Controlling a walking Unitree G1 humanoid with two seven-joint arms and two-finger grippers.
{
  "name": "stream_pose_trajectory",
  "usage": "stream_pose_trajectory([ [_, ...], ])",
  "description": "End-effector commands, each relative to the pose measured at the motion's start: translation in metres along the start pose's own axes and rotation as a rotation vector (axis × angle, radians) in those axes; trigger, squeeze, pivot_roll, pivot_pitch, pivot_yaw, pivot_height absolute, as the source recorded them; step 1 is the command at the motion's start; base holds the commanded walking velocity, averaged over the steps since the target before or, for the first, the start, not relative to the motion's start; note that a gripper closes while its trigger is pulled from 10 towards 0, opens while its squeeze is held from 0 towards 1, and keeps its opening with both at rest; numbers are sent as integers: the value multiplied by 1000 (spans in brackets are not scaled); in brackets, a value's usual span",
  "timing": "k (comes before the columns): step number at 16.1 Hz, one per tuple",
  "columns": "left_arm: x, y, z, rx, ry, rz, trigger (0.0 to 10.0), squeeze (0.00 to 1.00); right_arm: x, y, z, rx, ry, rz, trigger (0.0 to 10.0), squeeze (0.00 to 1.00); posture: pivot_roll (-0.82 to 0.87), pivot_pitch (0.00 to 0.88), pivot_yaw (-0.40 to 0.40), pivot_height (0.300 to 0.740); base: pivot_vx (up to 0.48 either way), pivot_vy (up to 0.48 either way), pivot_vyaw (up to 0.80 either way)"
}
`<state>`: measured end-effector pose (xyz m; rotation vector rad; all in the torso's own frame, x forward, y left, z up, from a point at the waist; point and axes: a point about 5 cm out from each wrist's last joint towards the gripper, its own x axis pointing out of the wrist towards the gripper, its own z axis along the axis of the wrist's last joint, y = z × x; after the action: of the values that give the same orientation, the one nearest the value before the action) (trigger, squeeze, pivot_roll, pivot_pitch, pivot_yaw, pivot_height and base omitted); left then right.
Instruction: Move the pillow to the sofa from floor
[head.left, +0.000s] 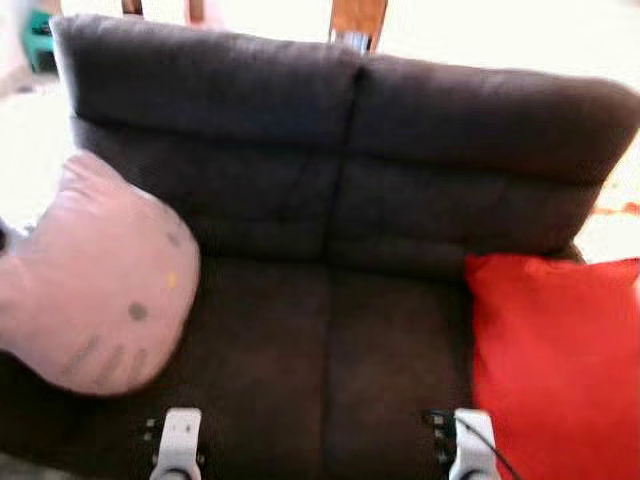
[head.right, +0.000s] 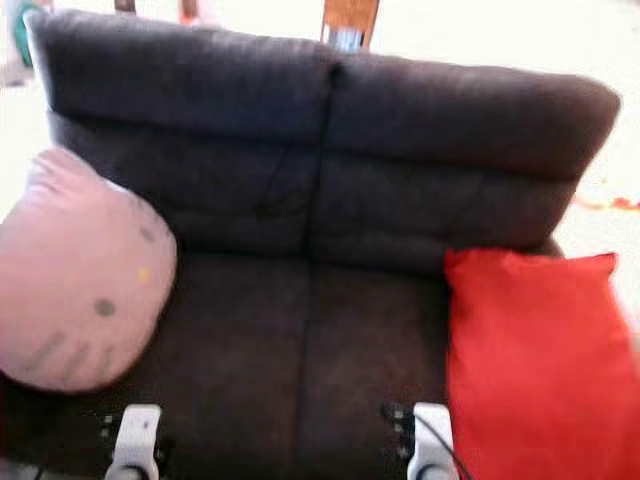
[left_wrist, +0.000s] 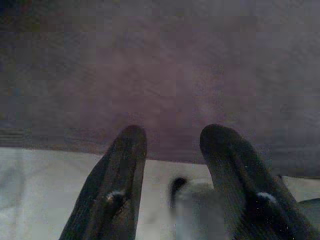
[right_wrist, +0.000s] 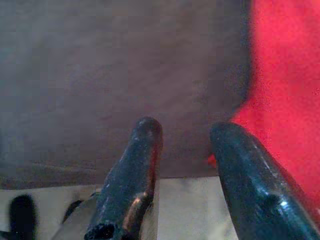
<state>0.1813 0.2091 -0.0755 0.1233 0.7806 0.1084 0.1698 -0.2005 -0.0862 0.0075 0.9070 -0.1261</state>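
A dark brown two-seat sofa (head.left: 330, 330) stands right in front of me. A pink cat-face pillow (head.left: 95, 280) leans on its left end, and a red pillow (head.left: 560, 360) lies on its right seat. My left gripper (left_wrist: 170, 137) hangs open and empty before the sofa's front edge. My right gripper (right_wrist: 182, 132) is open too, with nothing in it, beside the red pillow (right_wrist: 285, 85). Both silver wrists (head.left: 178, 445) show at the bottom of the head views.
Pale floor (left_wrist: 45, 190) lies below the sofa's front edge. Behind the sofa back stand wooden chair legs (head.left: 357, 22) and a green object (head.left: 38, 38) at the far left.
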Motion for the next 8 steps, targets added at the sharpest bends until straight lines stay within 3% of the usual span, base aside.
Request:
stream_pose_trajectory([
  [1,-1,5,-3,27,9,3,10000,0,0,3,-1,3,5,6,10000,0,116,11,-109,740,0,-480,0],
  [8,0,4,-1,14,4,6,10000,0,0,3,0,8,3,4,10000,0,114,11,-110,740,0,-480,0],
])
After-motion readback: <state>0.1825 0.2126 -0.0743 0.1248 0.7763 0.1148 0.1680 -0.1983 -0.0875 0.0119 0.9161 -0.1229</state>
